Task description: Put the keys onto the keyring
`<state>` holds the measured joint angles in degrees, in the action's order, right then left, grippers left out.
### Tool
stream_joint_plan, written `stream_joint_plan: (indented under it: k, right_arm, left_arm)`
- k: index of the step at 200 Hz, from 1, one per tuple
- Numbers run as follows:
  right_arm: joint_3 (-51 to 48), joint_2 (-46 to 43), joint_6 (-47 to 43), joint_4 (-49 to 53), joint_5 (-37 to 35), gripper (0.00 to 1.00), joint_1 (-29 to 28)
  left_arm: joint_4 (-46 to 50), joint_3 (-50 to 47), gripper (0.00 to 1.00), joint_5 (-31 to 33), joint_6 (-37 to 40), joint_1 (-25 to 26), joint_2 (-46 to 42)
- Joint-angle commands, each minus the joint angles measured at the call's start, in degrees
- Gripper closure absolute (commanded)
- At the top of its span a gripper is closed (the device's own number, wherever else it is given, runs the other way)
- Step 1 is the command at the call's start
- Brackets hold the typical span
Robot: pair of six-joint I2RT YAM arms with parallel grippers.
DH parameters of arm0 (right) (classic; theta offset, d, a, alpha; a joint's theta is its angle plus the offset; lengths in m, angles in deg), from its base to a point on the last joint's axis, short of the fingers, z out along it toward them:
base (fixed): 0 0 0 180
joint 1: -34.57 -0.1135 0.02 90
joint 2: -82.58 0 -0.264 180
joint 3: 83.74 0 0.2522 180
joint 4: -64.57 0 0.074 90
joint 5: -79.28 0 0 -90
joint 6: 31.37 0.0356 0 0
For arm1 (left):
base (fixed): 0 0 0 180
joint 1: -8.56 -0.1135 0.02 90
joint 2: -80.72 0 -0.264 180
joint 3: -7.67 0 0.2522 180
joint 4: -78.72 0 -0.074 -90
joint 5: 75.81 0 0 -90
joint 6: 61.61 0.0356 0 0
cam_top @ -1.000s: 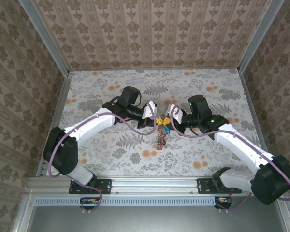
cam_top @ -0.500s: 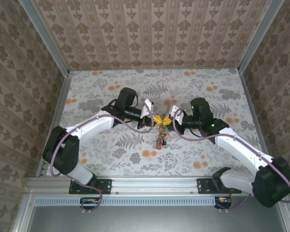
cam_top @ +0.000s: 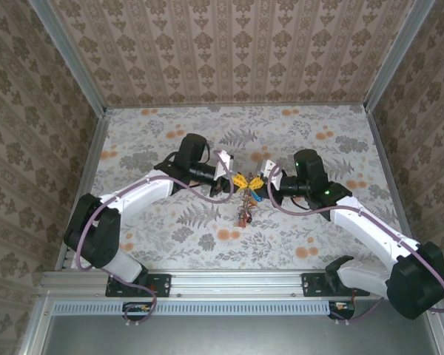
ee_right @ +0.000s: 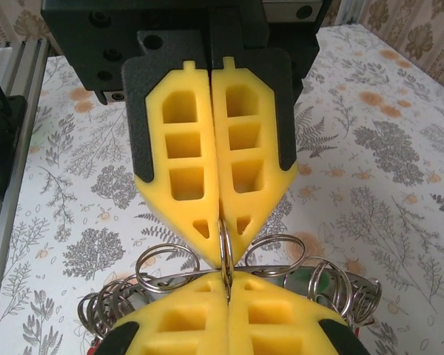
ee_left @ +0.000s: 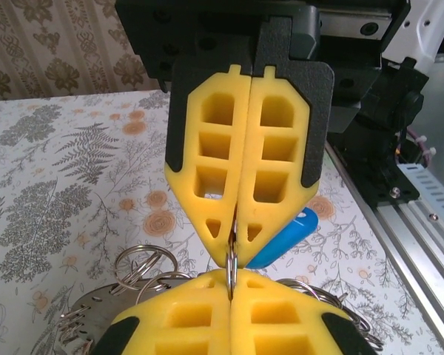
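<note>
Both grippers have edged slightly away from the bases, tips meeting. Nearest the bases, a bunch of keys (cam_top: 243, 213) hangs from the keyring (ee_right: 224, 255), a blue key (ee_left: 285, 238) among them. Beyond, the left gripper (ee_left: 231, 285) and right gripper (ee_right: 226, 287), both closed, pinch its thin wire.

The right gripper (ee_right: 227, 287) is seen at the bottom edge, its yellow pads (ee_right: 185, 314) pressed together on the thin wire of the keyring (ee_right: 224, 257). The same wire is pinched from above by the left gripper (ee_right: 222, 240). Small silver rings (ee_right: 277, 251) are bunched beside them, above the floral surface (ee_right: 370, 148).
</note>
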<state>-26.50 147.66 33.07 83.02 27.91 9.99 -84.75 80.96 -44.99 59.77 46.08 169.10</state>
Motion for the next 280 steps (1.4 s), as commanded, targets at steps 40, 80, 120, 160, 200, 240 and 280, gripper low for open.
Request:
stream_joint_plan:
  k: [40, 80, 120, 160, 200, 240, 280]
  right_arm:
    - [6.7, -0.14, -3.92, 7.94, -1.12, 1.0, -0.77]
    - [9.87, 1.23, -6.44, 13.47, -3.88, 1.0, -2.38]
    - [12.82, 2.55, -8.28, 17.8, -6.99, 1.0, -4.5]
    - [8.38, 0.3, -6.83, 11.81, -5.68, 0.89, -3.63]
    - [3.45, -0.07, -2.09, 3.9, 1.47, 0.82, -0.12]
    - [2.18, 1.06, -0.64, 1.31, 1.83, 0.81, 0.22]
    - [1.8, -1.88, -1.23, 0.98, -0.88, 0.78, 0.43]
  left_arm:
    - [16.9, 7.11, 0.91, 8.42, 11.76, 2.24, 1.13]
    - [19.27, 8.69, 0.89, 10.87, 13.49, 3.78, 2.06]
    - [20.69, 10.06, 0.98, 12.07, 14.5, 4.49, 2.77]
    - [11.37, 6.5, 1.0, 5.95, 7.3, 2.64, 0.66]
    - [-1.05, 1.99, 1.0, -3.8, 0.01, 0.19, -1.65]
    - [-3.68, 1.59, 1.0, -7.03, -1.45, -0.43, -1.61]
    - [-2.76, 1.14, 1.0, -5.34, -1.04, -0.6, -2.09]
